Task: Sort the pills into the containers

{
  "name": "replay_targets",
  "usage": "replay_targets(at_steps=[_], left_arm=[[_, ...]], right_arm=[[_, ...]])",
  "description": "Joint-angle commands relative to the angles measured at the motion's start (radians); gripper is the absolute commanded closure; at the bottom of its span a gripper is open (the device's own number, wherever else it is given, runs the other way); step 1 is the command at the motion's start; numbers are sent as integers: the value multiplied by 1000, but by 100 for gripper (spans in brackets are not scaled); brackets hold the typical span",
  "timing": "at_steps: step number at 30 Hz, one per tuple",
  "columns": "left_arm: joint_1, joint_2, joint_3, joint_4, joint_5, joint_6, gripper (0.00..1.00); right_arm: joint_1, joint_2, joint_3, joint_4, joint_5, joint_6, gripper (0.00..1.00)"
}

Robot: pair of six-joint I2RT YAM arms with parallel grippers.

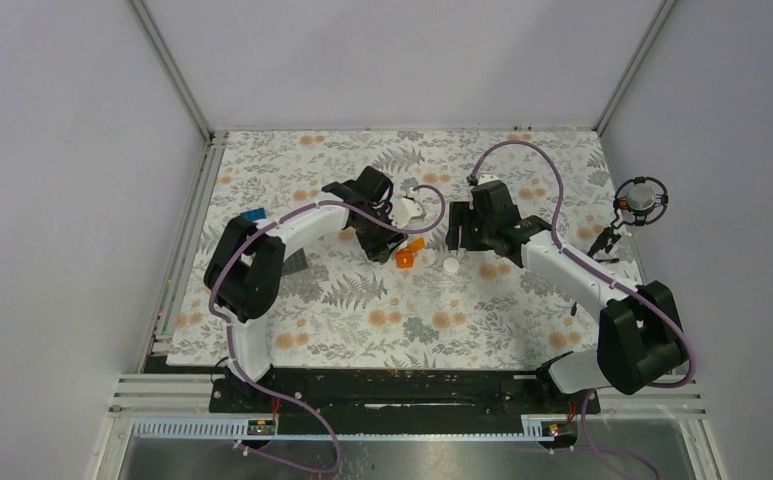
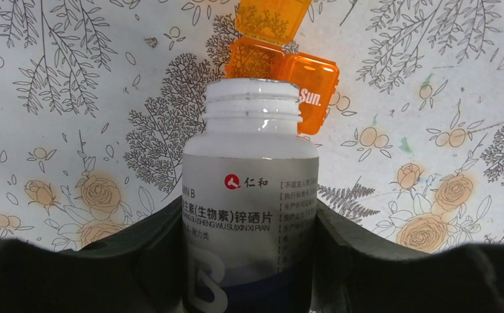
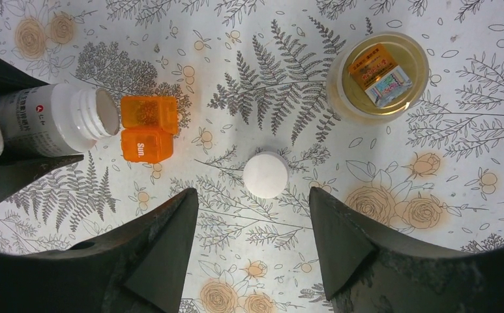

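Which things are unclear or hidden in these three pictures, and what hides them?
- Left wrist: white bottle base cut off by the bottom edge and left gripper; its contents hidden by its white wall.
- Right wrist: what the orange box holds is too small to tell.
- Top external: white cap only a dot.

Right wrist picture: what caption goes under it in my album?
Right end effector open above a white cap, near an orange pill box, a white bottle and a tan bottle.
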Motion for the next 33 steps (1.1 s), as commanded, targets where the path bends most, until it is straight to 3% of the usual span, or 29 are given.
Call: replay_targets(at_steps=[1,33], left_arm=[[-10,20,64,-20,-30,-25,100],[-44,95,155,-125,-110,-23,100]], right_arm=[[-10,-35,-1,-5,-1,10,30],[-19,-25,-4,-20,5,14,31]])
